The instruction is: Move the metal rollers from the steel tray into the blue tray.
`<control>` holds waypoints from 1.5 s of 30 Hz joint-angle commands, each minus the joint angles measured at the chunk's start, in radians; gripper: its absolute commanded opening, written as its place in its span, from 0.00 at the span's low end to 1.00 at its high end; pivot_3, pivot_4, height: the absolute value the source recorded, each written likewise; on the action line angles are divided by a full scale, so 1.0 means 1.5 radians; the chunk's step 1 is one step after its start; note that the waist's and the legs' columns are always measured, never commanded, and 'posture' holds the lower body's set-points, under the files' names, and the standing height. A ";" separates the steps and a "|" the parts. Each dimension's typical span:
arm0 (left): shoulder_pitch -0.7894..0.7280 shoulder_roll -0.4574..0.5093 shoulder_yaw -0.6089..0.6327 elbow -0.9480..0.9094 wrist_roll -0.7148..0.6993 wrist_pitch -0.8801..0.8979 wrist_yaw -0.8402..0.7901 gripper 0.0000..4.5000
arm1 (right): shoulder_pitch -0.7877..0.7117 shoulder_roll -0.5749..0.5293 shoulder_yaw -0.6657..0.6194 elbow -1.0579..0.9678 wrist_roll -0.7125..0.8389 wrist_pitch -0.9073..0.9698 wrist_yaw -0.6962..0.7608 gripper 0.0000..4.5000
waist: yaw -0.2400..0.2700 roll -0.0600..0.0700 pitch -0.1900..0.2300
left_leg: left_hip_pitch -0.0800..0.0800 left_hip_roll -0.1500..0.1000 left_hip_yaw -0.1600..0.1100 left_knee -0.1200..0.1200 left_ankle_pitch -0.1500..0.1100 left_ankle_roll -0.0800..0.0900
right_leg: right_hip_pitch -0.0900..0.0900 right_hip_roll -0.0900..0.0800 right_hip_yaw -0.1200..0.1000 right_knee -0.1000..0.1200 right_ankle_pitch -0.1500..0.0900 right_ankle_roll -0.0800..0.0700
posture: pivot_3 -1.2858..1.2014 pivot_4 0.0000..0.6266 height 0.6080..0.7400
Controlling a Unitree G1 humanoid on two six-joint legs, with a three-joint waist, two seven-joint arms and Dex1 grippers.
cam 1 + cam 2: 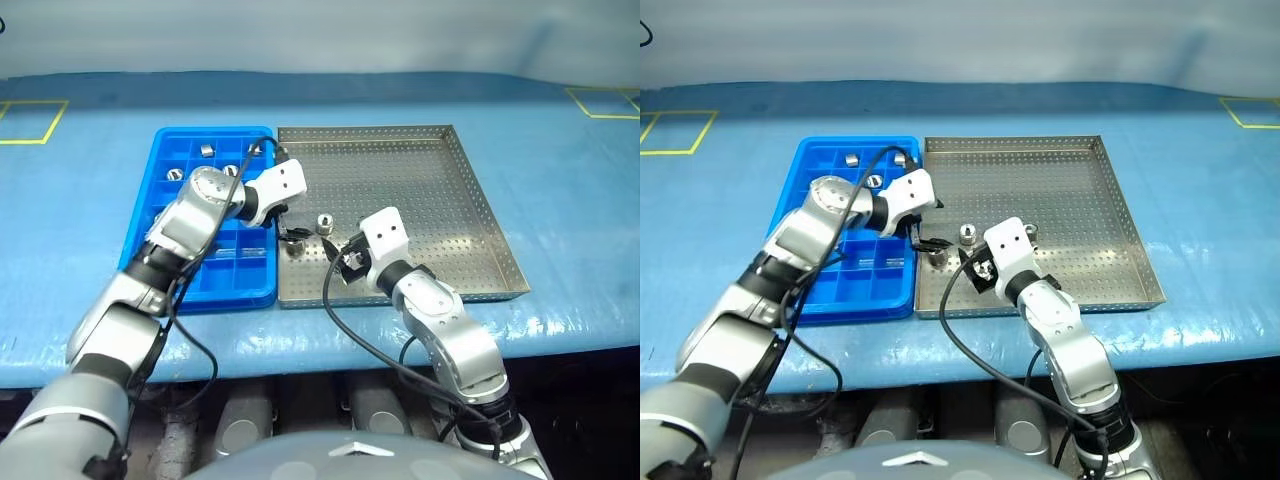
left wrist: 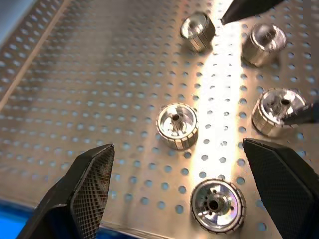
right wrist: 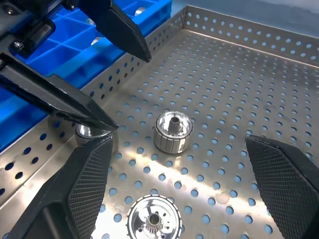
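On the blue-covered table (image 1: pixel 560 200), the bright blue gridded plastic tray (image 1: pixel 170 160) sits flush against the left rim of the grey perforated steel tray (image 1: pixel 440 180). Several small shiny metal rollers (image 2: pixel 175 125) stand near the steel tray's front-left corner, others in the blue tray's far compartments. The left gripper (image 1: pixel 291 224) hangs over that cluster, jaws wide, holding nothing; the right gripper (image 1: pixel 345 262) is just beside, equally wide and empty.

In the head views the left arm (image 1: pixel 190 225) hides part of the blue tray (image 1: pixel 160 160); its rollers (image 1: pixel 207 151) are too small to count
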 commanded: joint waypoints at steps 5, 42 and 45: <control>-0.118 -0.035 -0.075 0.155 0.075 -0.116 -0.152 1.00 | 0.019 0.019 -0.010 -0.029 -0.011 -0.013 -0.029 1.00 | -0.007 0.000 0.000 | -0.001 0.000 0.000 0.000 0.000 0.001 | -0.001 0.000 0.001 0.000 0.000 0.001 | 0.44 0.24 1.00; -0.150 -0.043 0.056 0.125 0.131 -0.164 -0.199 0.38 | 0.019 0.051 -0.019 -0.017 -0.010 -0.025 -0.041 1.00 | -0.041 0.000 0.000 | -0.004 0.000 0.001 0.001 -0.001 0.001 | -0.005 0.000 0.003 0.001 0.003 0.005 | 0.45 0.24 1.00; -0.078 -0.022 0.129 -0.009 0.129 -0.091 -0.082 0.38 | 0.011 0.048 -0.011 -0.009 -0.007 -0.021 -0.028 1.00 | -0.039 0.001 0.000 | -0.004 0.000 0.001 0.001 -0.001 0.002 | -0.005 0.000 0.004 0.002 0.004 0.004 | 0.47 0.24 1.00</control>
